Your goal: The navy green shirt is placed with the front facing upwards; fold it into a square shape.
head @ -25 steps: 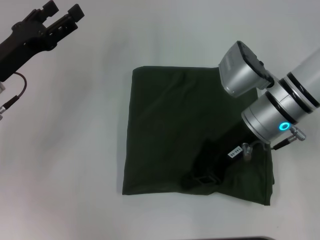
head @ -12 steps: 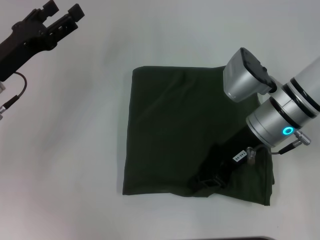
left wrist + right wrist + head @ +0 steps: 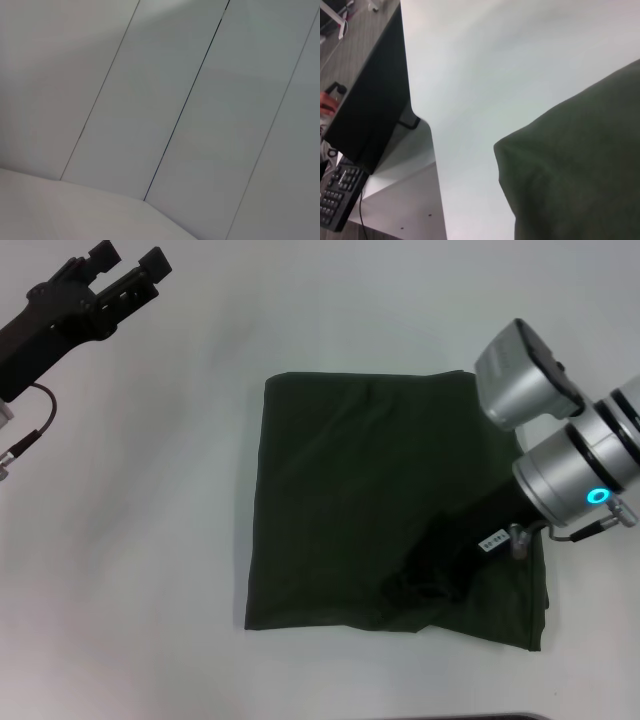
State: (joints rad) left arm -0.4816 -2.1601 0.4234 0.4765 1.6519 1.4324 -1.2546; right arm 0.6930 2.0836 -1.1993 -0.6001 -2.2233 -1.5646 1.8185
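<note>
Shirt: folded near-square, table centre-right. My right gripper: low over its near edge, nearest arm; I cannot tell its finger state. My left gripper: parked far left, fingers spread, well apart.

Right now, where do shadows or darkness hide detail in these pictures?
Head view: the right claw melts into the dark navy green shirt, so its fingers are hard to make out; soft shadow falls on the table under the left claw. Right wrist view: the shirt's folds read as dark green; the table is evenly lit.
</note>
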